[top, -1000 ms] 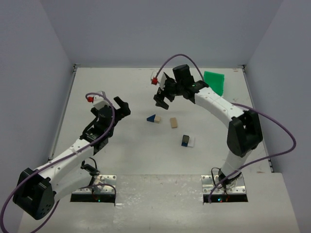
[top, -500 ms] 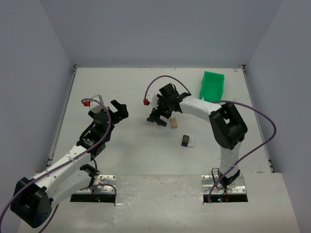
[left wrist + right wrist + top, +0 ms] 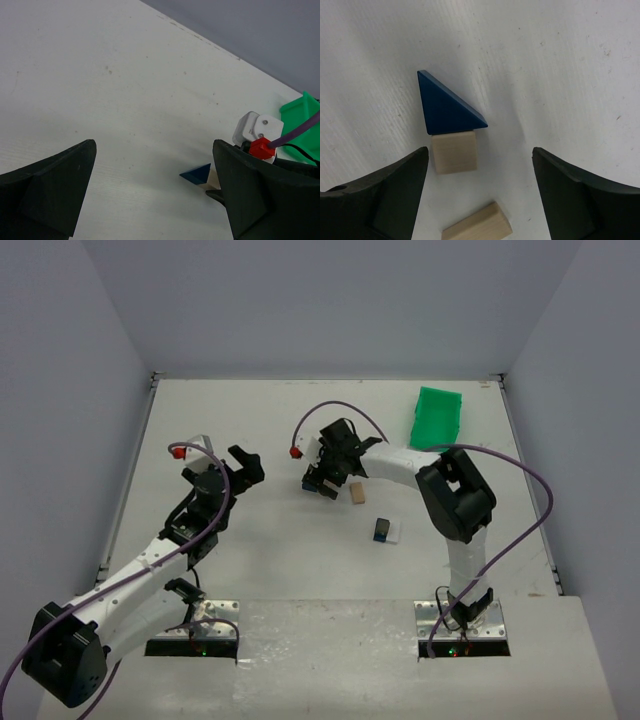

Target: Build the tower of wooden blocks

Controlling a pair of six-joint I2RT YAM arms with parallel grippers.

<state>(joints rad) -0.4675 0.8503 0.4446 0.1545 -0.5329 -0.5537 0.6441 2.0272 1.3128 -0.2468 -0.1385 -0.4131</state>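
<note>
Two claws stand open and empty: the left claw (image 3: 248, 465) well left of the smooth blue wedge (image 3: 447, 107), the right claw (image 3: 479, 156) down beside it. Touching the wedge's flat side lies a pale wooden cube (image 3: 454, 151). Right of the wedge are a tan slab (image 3: 357, 493) and, farther right, a blue-and-white pair (image 3: 386, 530), unstacked.

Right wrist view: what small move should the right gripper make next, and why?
Probably close the right gripper on the tan cube. Its jaws stand open with the cube between them, nearer one finger. The cube touches the blue wedge, so closing needs care.
</note>
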